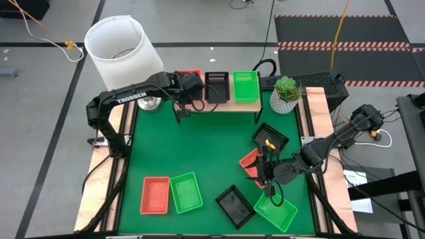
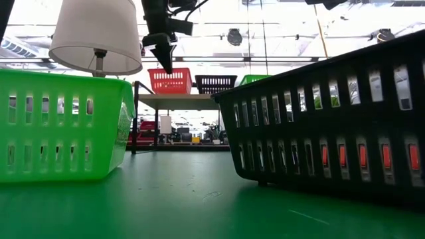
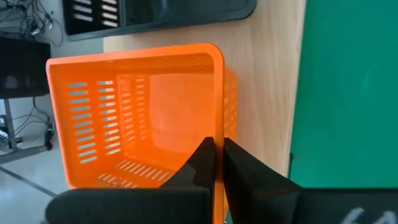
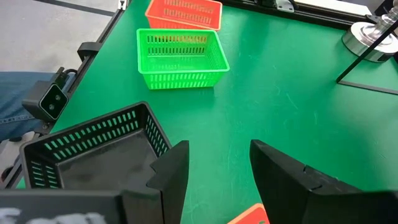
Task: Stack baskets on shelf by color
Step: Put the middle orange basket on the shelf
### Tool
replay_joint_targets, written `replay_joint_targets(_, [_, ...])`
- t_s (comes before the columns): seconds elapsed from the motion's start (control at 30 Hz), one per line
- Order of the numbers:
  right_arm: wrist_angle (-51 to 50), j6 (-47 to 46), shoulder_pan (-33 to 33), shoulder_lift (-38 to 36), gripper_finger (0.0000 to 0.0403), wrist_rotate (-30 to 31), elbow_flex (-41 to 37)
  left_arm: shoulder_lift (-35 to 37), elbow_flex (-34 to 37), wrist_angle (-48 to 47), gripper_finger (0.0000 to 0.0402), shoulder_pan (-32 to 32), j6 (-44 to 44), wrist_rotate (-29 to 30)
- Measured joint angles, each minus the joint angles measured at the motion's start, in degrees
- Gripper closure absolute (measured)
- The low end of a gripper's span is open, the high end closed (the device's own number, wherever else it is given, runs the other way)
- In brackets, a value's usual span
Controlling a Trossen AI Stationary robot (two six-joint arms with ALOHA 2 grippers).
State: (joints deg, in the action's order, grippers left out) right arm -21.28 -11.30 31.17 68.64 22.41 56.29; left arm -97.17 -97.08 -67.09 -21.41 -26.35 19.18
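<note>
Your left claw [image 1: 189, 86] sits over the shelf [image 1: 219, 105] at its left end, right by the orange-red basket on the shelf [image 1: 192, 73]. In the left wrist view its fingers [image 3: 208, 158] are pinched nearly shut on that basket's near wall [image 3: 217, 93], so it's gripping the rim. Just past the claw, further along the shelf top, stand a black basket [image 1: 216, 85] & then a green basket [image 1: 246, 86], side by side w/ the orange-red one.

Your right claw [image 1: 267, 174] hovers low over the green tabletop [image 1: 192, 146] near the front right, jaws part open, nothing between them. Right beside it lies an orange-red basket [image 1: 251, 162]; a corner of it shows between the fingers in the right wrist view. Just behind the claw, toward the shelf, is a black basket w/ a yellow bit inside [image 1: 270, 138]. In front of the claw, toward the tabletop's near edge, sits a green basket [image 1: 275, 211], & next to that a black one [image 1: 234, 203].

Well apart from the right claw, at front left, an orange-red basket [image 1: 155, 194] & a green basket [image 1: 186, 192] lie touching side by side.

A white lamp [image 1: 123, 43] stands behind the left claw, & a potted plant [image 1: 286, 93] sits just off the shelf's right end.
</note>
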Motion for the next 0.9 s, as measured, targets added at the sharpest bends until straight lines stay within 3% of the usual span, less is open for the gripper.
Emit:
replay_joint_targets(0.17, [0.00, 0.03, 0.01, 0.00, 0.0236, 0.00, 0.00, -0.02, 0.00, 0.04, 0.0364, -0.49, -0.01, -0.54])
replay_joint_targets(0.9, [0.00, 0.06, 0.00, 0.00, 0.0236, 0.00, 0.00, -0.02, 0.00, 0.28, 0.0359, -0.48, 1.62, -1.29])
